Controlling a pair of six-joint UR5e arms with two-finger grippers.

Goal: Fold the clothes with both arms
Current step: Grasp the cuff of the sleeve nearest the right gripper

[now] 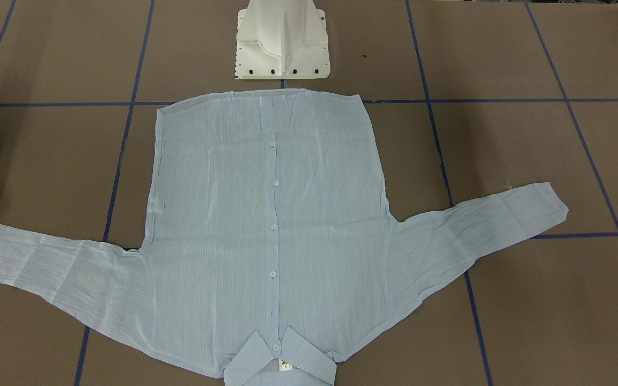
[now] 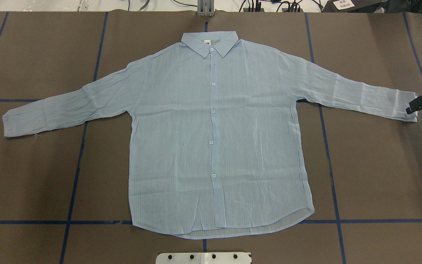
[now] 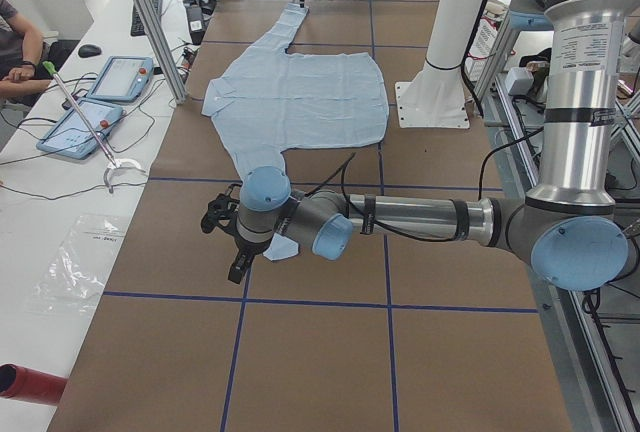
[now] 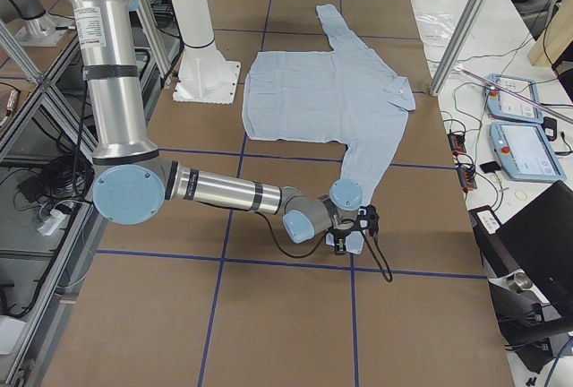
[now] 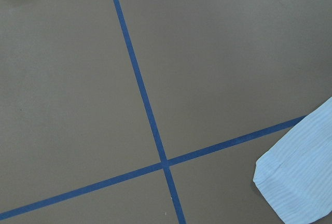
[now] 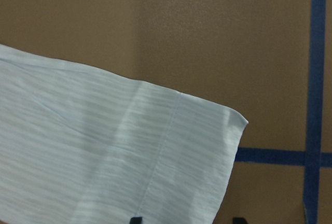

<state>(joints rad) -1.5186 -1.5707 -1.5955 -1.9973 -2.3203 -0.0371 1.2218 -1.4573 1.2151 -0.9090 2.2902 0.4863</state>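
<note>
Out at the left end of the table (image 2: 31, 183), the left gripper (image 3: 235, 262) hangs high just beside the left cuff (image 2: 13, 124). From that side angle I can tell that its jaws are wide open. Its wrist camera catches only the cuff's corner over the blue tape lines (image 5: 140, 94), no fingers at all. Across the middle, the shirt (image 2: 211, 139) lies flat and buttoned, face up. The collar (image 2: 210, 42) sits toward the table's far edge, the hem (image 2: 233, 229) toward the pedestal base (image 1: 282, 43) on the robot's edge, and both sleeves are spread toward the table's ends. Over at the right end, the right gripper (image 2: 414, 105) is right at the right cuff (image 2: 403, 106). The wrist view shows its two fingertips (image 6: 136, 220) standing well apart, jaws wide, nothing pinched, with the cuff's end seam between them. No fold has been made, so this looks like the opening grab: a cuff for each arm, then both sleeves brought in across the body. To do it well, I'd want each gripper centred on its cuff's end, low enough to catch both layers of this thin cloth, and closing on the stiffer seam rather than the loose corner. The left one looks off to the side of its cuff and likely needs to shift over first. Lift both together, gently, or the light body will drag and wrinkle.
</note>
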